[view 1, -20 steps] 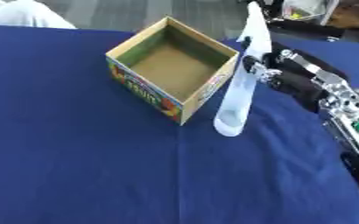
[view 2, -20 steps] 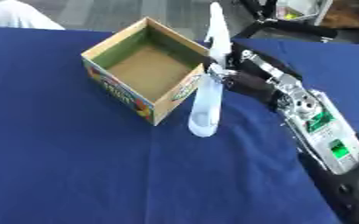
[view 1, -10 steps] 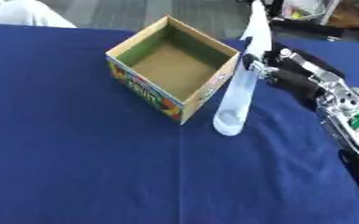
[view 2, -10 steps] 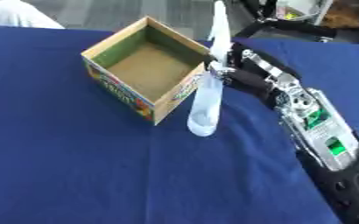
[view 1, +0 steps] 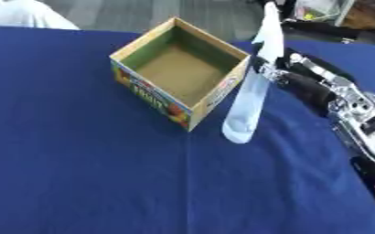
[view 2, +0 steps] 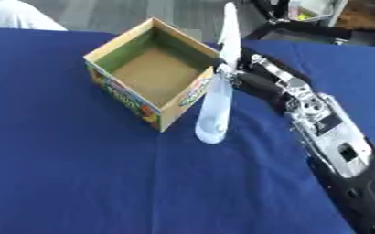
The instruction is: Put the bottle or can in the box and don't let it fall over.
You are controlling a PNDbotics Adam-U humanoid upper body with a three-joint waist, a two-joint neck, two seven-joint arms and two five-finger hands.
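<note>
An open cardboard box [view 1: 180, 72] with colourful printed sides stands on the blue table [view 1: 78, 164], its inside bare. Just to its right is a tall, pale translucent bottle [view 1: 251, 91]. The bottle leans, top away from me and round base [view 1: 238, 131] towards me, close to the box's right corner. My right hand [view 1: 289, 76] comes in from the right and is shut round the bottle's middle. Whether the base touches the cloth I cannot tell. My left hand is out of sight.
The table's far edge runs along the top, with a white shape [view 1: 27, 16] beyond it at the upper left and dark clutter [view 1: 327, 18] at the upper right. Blue cloth stretches left of and in front of the box.
</note>
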